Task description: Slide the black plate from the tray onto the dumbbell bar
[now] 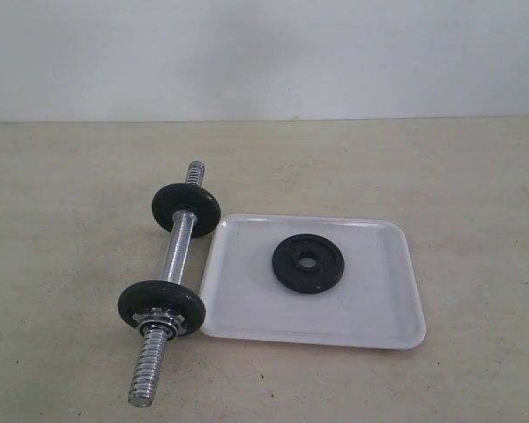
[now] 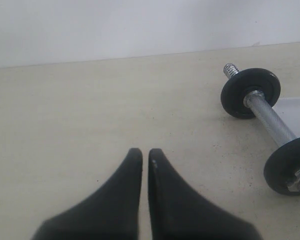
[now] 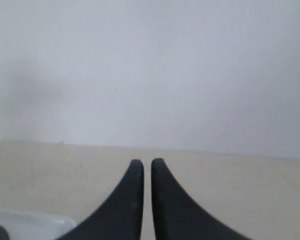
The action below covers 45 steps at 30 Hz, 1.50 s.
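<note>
The black plate [image 1: 308, 263] lies flat in the white tray [image 1: 370, 300], a little behind its middle. Just left of the tray lies the chrome dumbbell bar [image 1: 178, 248], with a black disc near each end and a collar nut by the nearer disc; its threaded near end is bare. Neither arm shows in the exterior view. My left gripper [image 2: 145, 153] is shut and empty over bare table, with the dumbbell bar [image 2: 271, 120] off to one side. The right gripper [image 3: 147, 163] is also shut and empty; a corner of the tray [image 3: 35, 220] shows beside it.
A beige tabletop [image 1: 79, 176] runs back to a plain white wall [image 1: 264, 53]. Nothing else stands on it.
</note>
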### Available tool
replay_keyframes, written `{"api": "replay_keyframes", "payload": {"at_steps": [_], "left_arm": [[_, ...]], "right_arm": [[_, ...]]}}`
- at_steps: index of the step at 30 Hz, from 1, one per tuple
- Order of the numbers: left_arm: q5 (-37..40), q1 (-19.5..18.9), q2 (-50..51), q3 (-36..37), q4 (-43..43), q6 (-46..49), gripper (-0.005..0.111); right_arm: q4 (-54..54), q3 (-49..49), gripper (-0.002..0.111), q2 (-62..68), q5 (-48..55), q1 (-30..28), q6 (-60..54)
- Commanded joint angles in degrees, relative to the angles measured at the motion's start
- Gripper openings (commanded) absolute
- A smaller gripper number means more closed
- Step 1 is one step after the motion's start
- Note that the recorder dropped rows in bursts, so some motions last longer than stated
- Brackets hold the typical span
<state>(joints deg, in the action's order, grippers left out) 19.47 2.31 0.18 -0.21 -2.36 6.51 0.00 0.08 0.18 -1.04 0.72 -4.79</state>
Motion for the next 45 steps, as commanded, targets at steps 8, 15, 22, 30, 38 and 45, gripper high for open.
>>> {"api": "replay_keyframes", "payload": {"at_steps": [8, 15, 22, 30, 38, 45], "left_arm": [[-0.1, 0.0, -0.2, 0.2, 0.0, -0.5, 0.004], [-0.1, 0.0, -0.2, 0.2, 0.0, -0.5, 0.004], [-0.1, 0.0, -0.2, 0.2, 0.0, -0.5, 0.004], [-0.1, 0.0, -0.2, 0.2, 0.0, -0.5, 0.004], [-0.1, 0.0, -0.2, 0.2, 0.0, -0.5, 0.004], [-0.2, 0.0, -0.2, 0.2, 0.2, -0.5, 0.004]], "right_arm": [[0.0, -0.1, 0.004, -0.2, -9.0, -0.2, 0.3], [0.0, -0.1, 0.004, -0.2, -16.2, -0.2, 3.3], [1.0, -0.1, 0.004, -0.2, -43.7, -0.2, 29.6], [1.0, -0.1, 0.004, -0.2, -53.7, -0.2, 49.4], [0.8, -0.1, 0.004, -0.2, -53.6, -0.2, 49.6], [0.5, -0.1, 0.004, -0.2, -53.6, -0.2, 49.6]]}}
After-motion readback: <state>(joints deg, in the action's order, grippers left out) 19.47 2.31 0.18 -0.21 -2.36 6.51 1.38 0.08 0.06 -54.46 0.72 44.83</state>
